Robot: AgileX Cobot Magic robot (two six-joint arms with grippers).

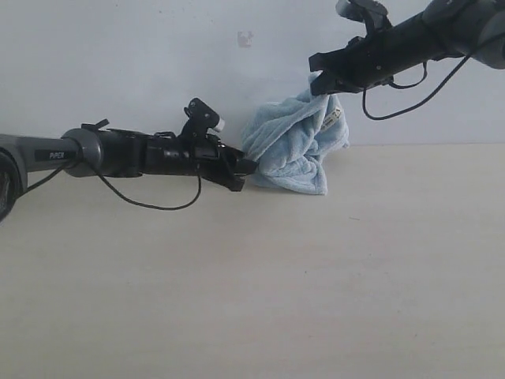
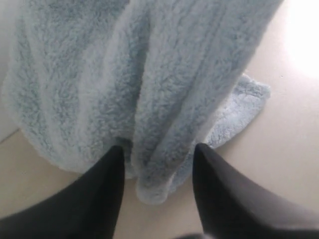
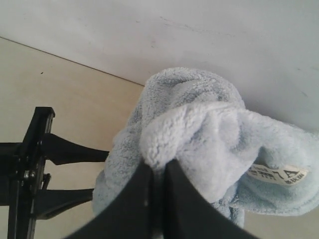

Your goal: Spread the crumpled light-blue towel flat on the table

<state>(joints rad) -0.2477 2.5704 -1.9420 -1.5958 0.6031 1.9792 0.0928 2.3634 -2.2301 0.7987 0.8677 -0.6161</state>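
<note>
Exterior: the right gripper (image 1: 319,83) pinches the top of the towel (image 1: 292,146), hanging it before the wall (image 1: 118,63), its lower end touching the table (image 1: 316,276). Left wrist: the left gripper (image 2: 158,149) stands half-wide astride a hanging fold. Right wrist: jaws clamped on terry near the white label (image 3: 276,174).

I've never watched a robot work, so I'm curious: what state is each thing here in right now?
towel, bunched up and hanging, lower end on the table
right end effector, shut on the towel's upper fold
left end effector, open, straddling a hanging fold
label, showing, not tucked in
</note>
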